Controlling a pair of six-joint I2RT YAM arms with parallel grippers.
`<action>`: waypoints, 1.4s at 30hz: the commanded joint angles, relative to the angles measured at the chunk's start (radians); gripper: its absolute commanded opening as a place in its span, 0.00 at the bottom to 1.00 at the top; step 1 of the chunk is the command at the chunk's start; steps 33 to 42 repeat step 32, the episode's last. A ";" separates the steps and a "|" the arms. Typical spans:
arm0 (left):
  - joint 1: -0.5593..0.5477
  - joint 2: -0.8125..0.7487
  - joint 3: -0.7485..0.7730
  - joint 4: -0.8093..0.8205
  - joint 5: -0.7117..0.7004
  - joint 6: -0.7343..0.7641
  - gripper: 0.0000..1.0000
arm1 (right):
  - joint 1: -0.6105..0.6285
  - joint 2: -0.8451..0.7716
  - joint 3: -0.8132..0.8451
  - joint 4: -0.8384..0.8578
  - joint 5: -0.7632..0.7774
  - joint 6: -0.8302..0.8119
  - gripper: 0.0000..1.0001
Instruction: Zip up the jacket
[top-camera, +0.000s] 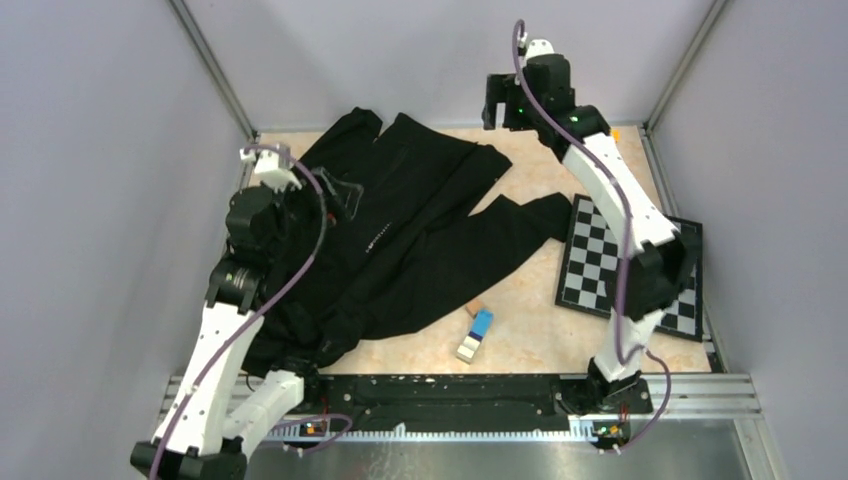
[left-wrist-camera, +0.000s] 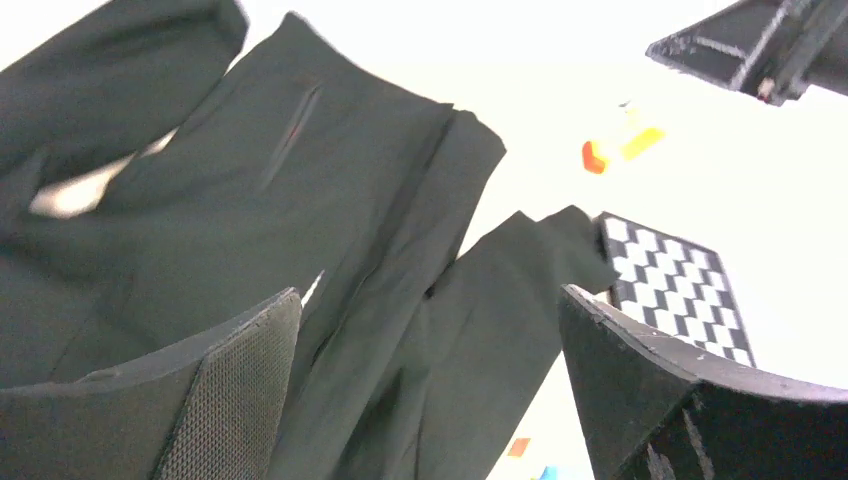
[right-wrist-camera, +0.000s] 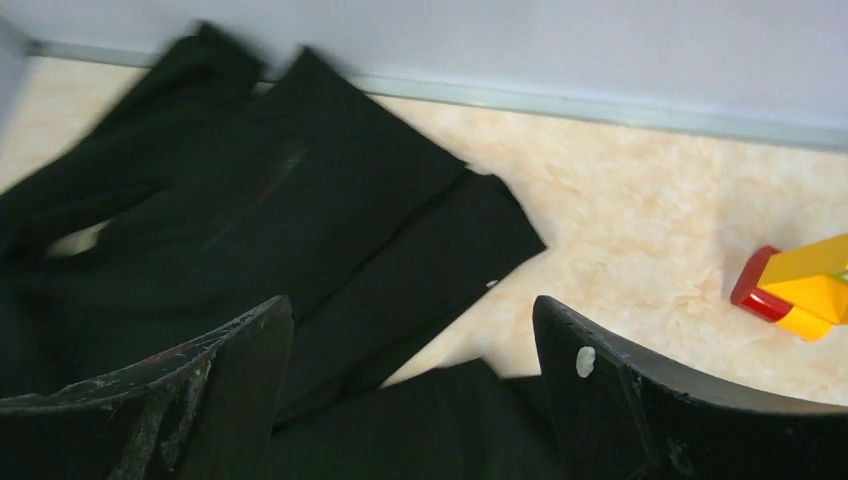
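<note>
A pale marbled tabletop (top-camera: 540, 330) between grey walls (top-camera: 100, 150) bears the rumpled jacket (top-camera: 400, 230).

From above, the light is soft and even, throwing only faint shadows on the table (top-camera: 520, 330); the jacket (top-camera: 420, 240) is so dark that its folds barely register. In the left wrist view the table is blown out to near white, the jacket reads greyish and its far sleeves are smeared with blur, while the mesh on the left end effector (left-wrist-camera: 430, 295) is crisp. The right wrist view is better exposed, yet the jacket's upper left edges are soft
</note>
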 joint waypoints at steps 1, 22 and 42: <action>0.004 0.071 0.111 0.371 0.229 0.041 0.99 | 0.072 -0.280 -0.092 -0.123 -0.010 -0.068 0.88; 0.002 -0.171 0.155 0.757 0.071 0.186 0.99 | 0.076 -1.357 -0.608 0.368 0.249 -0.203 0.91; 0.002 -0.188 0.155 0.728 0.048 0.208 0.99 | 0.075 -1.392 -0.647 0.369 0.292 -0.181 0.91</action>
